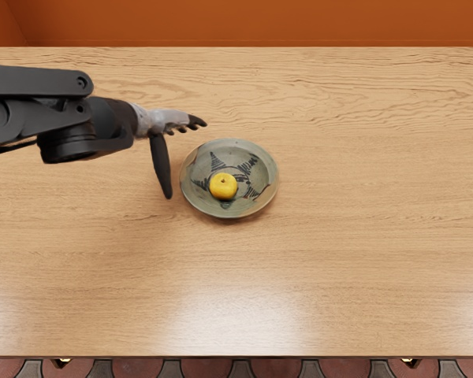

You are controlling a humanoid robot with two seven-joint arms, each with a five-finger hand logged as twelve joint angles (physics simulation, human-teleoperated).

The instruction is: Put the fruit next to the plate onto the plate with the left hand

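Observation:
A small yellow-orange fruit (223,186) sits in the middle of a grey-green plate (252,159) with dark leaf markings, near the table's centre. My left hand (172,142) hangs just left of the plate, its arm coming in from the picture's left edge. The fingers are spread and hold nothing: the thumb points down toward the table beside the plate's left rim, while the other fingers reach right at about the height of the plate's far rim. The hand does not touch the fruit.
The wooden table (363,260) spreads wide around the plate. An orange wall runs along the far edge. Tiled floor shows below the near edge.

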